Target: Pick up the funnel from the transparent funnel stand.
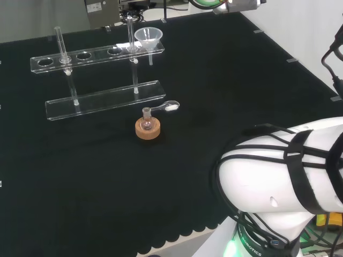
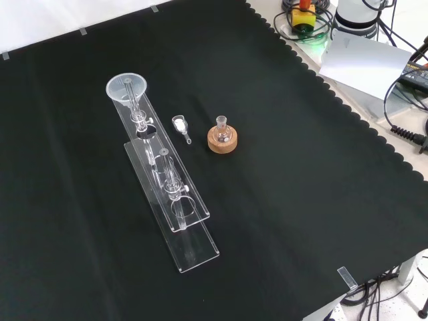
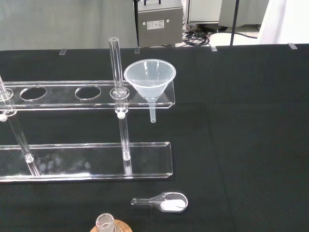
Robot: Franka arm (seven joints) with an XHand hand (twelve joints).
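A: Position of the funnel (image 1: 148,36)?

B: Seated in the end hole of the funnel stand (image 1: 96,56), upper shelf. In the head view that is the stand's right end. Spout hangs through the shelf, clear of the base plate below.

A: Other items relative to the stand?

B: A small clear scoop (image 2: 180,125) holding white powder lies just beside the stand's funnel end, on the cloth (image 2: 287,167). Past the scoop, a little farther from the stand, a small flask (image 2: 221,126) sits upright on a cork ring (image 2: 221,140). Scoop and ring are apart, not touching.

A: Hand and fingers?

B: Cannot tell how the fingers stand. Nothing touches the funnel or the stand.
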